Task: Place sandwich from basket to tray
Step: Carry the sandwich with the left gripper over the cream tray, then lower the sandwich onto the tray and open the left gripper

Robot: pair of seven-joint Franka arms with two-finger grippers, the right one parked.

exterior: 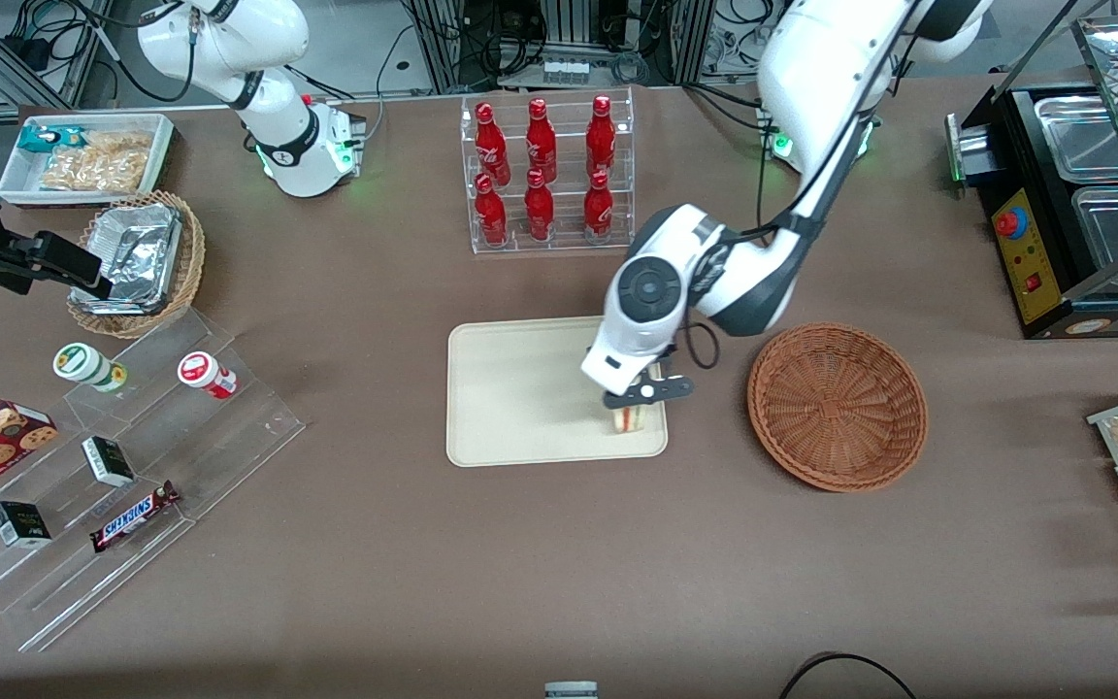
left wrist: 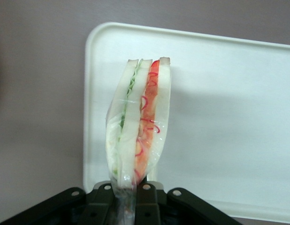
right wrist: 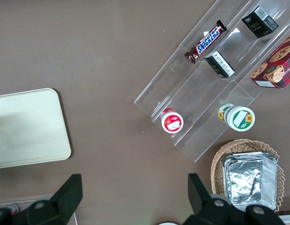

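On the brown table, a tiered clear acrylic display stand (exterior: 122,466) carries a Snickers bar (exterior: 135,515) and two small round tubs; near it a tan wicker basket (exterior: 137,264) holds foil containers; farther from the front camera than the tray stands a clear rack of red bottles (exterior: 544,173); the flat cream-beige rectangular plastic tray (exterior: 520,388) lies near the table's middle, and over its corner nearest the basket the left arm's black two-finger gripper (exterior: 633,412) hangs, its fingers (left wrist: 147,199) closed tight on one end of the triangular white-bread sandwich (left wrist: 138,122); the wrist view shows that wedge in clear wrap, green and red filling layers along its cut side, above the tray's surface; whether it touches the tray cannot be told; beside the tray, toward the working arm's end, sits the shallow round reddish-brown woven wicker basket (exterior: 838,405).
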